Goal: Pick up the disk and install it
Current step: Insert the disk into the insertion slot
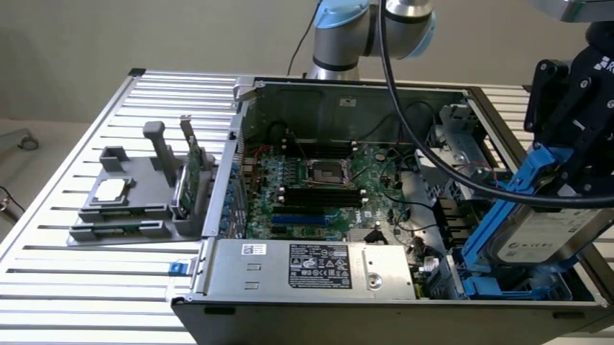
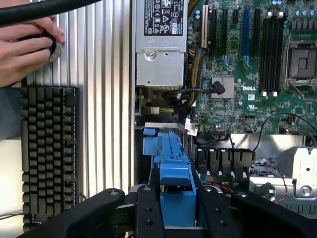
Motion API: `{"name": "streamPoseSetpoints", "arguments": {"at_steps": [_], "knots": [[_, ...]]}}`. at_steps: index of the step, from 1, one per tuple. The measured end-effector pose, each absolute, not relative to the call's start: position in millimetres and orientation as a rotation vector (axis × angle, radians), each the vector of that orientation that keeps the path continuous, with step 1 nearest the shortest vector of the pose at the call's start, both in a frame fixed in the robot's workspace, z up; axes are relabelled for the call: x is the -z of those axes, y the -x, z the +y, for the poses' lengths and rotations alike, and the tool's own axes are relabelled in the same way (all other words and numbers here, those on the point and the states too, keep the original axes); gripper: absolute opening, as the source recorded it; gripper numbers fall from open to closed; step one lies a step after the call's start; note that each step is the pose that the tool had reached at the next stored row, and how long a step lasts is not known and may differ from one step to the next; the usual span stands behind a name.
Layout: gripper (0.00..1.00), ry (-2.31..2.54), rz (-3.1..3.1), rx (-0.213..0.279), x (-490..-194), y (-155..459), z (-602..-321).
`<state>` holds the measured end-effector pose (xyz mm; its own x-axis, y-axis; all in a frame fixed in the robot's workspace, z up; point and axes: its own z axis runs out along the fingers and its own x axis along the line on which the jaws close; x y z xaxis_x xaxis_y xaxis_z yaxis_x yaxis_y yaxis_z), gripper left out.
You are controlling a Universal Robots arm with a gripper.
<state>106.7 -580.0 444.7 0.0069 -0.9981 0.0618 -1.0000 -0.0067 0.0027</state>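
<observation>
Holding the disk [image 1: 537, 248] by its blue rails [image 1: 523, 183], the black end effector [image 1: 568, 183] hung at about three o'clock in the exterior view, clenched on that carrier. The disk was tilted, with its silver face and white label turned toward the camera. Its lower end reached the blue drive bay [image 1: 479, 277] at the five o'clock corner of the case [image 1: 384, 316].

The case lay open on a slatted metal table [image 1: 57, 287]. A green motherboard [image 1: 317, 183] sat at its centre and a grey power supply [image 1: 307, 266] at six o'clock. At nine o'clock, a grey fixture [image 1: 125, 223] on the table held a thin green card [image 1: 197, 169] upright and a flat silver square [image 1: 113, 190].

In the wrist view, two black fingers [image 2: 148, 208] pressed either side of the blue rails. A person's hand [image 2: 25, 49] rested on a round button [image 2: 55, 48] near a black keyboard [image 2: 47, 148].
</observation>
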Motion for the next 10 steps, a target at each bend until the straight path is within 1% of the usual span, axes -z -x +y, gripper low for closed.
{"name": "streamPoseSetpoints", "arguments": {"at_steps": [10], "knots": [[0.32, -2.195, -2.189, -0.055, -439.3, -105.1, -577.5]]}}
